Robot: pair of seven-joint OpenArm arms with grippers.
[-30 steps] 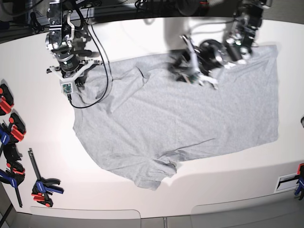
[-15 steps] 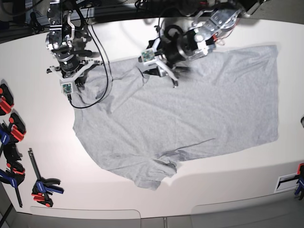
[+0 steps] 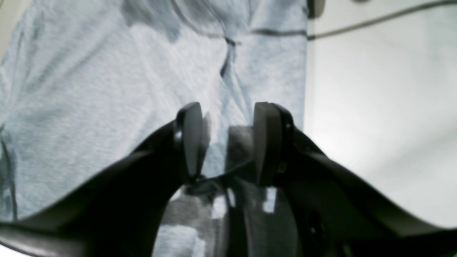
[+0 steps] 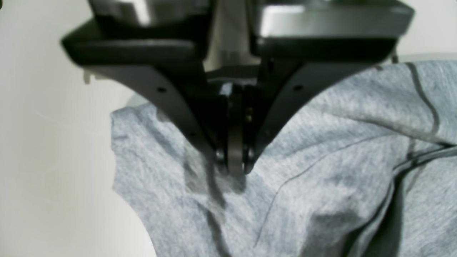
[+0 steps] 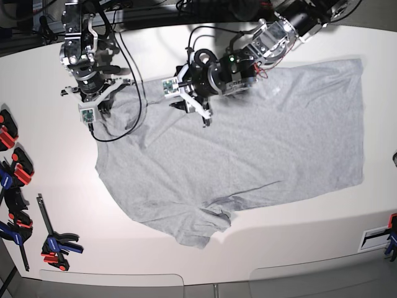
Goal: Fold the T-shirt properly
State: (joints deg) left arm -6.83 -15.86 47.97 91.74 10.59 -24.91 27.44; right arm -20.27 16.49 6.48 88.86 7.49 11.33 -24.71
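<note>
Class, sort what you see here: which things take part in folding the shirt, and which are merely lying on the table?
Part of the job:
T-shirt, grey, spread on the table
left gripper, open over the shirt
right gripper, shut and empty above the shirt

Just lying about:
bar clamps, left table edge

Grey T-shirt (image 5: 248,155), spread flat, lightly wrinkled

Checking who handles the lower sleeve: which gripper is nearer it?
Left. The left gripper hovers open over the shirt's edge; the right gripper stays farther from that lower sleeve.
</note>
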